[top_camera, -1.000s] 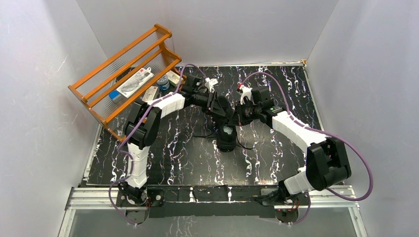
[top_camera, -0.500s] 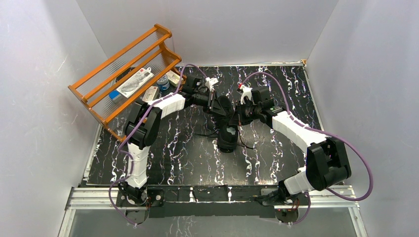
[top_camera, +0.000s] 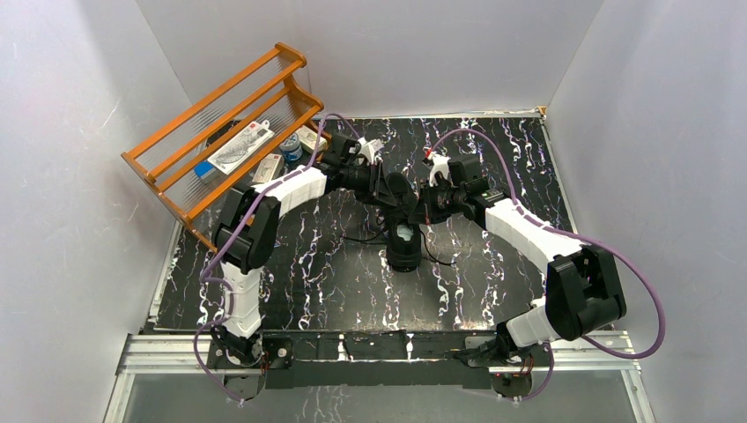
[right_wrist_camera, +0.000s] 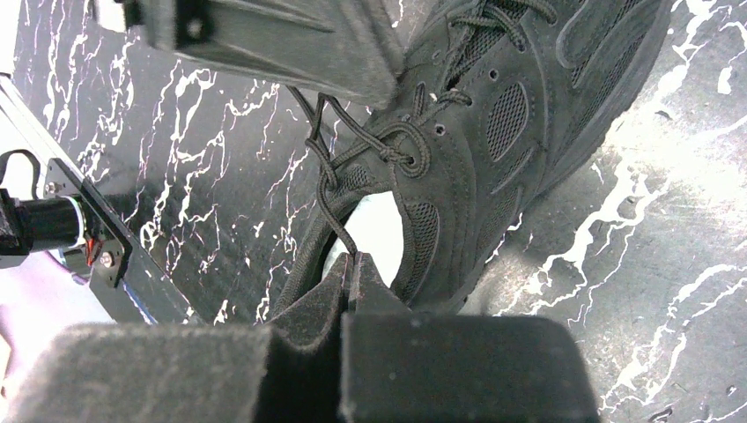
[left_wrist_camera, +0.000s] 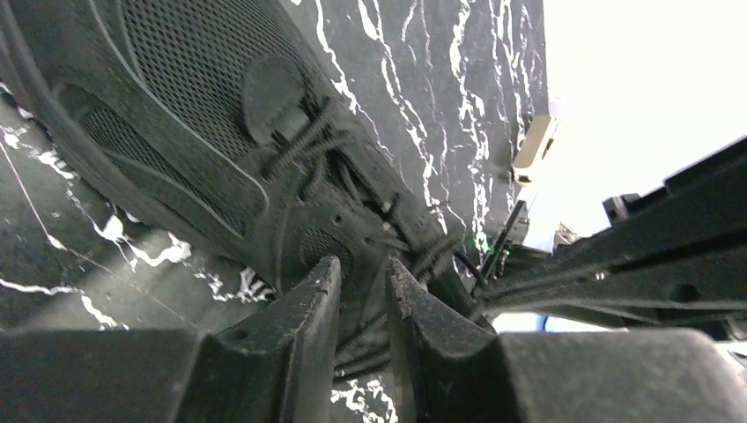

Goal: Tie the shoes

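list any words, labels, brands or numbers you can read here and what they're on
No text can be read in any view.
White packet on the orange rack: printing with a red mark, too small to read.
Small boxes beside the rack: labels too blurred.
Black sneaker: no logo or lettering shows.

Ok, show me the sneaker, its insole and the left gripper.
sneaker point(top_camera: 405, 256): top external view, on its black upper.
insole point(right_wrist_camera: 374, 229): right wrist view, on the pale patch inside the opening.
left gripper point(left_wrist_camera: 361, 266): left wrist view, midway between its fingertips.
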Tool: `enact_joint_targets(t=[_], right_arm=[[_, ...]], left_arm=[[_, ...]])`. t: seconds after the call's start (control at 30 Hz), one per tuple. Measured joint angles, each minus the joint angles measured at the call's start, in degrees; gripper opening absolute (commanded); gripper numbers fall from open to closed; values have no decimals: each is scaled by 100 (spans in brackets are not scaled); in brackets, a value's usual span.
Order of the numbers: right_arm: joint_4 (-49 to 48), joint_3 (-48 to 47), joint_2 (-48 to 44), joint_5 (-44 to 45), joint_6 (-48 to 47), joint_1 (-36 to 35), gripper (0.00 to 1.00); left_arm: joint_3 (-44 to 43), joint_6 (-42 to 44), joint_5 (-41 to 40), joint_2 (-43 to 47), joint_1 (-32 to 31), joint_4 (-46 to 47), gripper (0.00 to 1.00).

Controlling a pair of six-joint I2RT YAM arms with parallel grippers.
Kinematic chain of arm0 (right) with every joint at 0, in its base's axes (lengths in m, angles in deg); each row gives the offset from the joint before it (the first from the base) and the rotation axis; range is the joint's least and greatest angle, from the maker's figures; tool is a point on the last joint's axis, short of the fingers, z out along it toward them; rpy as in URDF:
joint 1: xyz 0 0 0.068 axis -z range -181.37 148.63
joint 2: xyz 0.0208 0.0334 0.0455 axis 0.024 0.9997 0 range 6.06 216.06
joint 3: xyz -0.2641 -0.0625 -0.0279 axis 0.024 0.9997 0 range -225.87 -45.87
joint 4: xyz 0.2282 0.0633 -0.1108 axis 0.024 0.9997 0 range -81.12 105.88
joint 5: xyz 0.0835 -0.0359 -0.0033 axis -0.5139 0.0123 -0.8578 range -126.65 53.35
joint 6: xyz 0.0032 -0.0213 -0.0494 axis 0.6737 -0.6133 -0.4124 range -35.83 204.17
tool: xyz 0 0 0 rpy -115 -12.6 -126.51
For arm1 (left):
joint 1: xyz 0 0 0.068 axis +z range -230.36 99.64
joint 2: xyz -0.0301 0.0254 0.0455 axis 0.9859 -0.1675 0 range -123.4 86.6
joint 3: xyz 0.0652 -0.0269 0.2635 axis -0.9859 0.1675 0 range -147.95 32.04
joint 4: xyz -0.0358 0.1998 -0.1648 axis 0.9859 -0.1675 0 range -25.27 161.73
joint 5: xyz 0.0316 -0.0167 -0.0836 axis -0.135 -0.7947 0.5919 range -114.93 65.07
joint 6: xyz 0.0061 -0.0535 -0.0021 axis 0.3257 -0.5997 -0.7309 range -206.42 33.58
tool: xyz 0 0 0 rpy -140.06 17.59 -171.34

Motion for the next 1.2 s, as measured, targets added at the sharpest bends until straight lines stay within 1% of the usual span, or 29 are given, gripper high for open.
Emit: enact_joint_targets(t=[0.17, 0.23, 0.37, 0.63, 0.77, 0.93, 1.03, 1.1, 1.2], right_arm=[[2, 61, -24, 2, 11, 0, 0], [-2, 61, -35, 2, 11, 0, 0], [-2, 61, -83, 0, 11, 0, 0], [0, 61, -129, 2, 9, 0, 0], [-2, 61, -162, 2, 11, 0, 0], [0, 61, -203, 2, 13, 0, 0], [0, 63, -236, 2, 15, 0, 0], [0, 66, -254, 2, 15, 0, 0], [0, 68, -262, 2, 15, 0, 0]], left_arm=[[258, -101, 120, 356, -11, 507, 26], [245, -120, 251, 389, -20, 678, 30], [232, -142, 623, 365, -59, 872, 34], [151, -92, 1204, 57, -127, 1045, 37], [151, -76, 1314, -24, -155, 1056, 37], [153, 15, 1314, -24, -166, 1051, 34], [153, 74, 1300, -20, -164, 1025, 37], [118, 146, 1272, -11, -164, 848, 37], [-223, 328, 1176, -11, -166, 240, 38]])
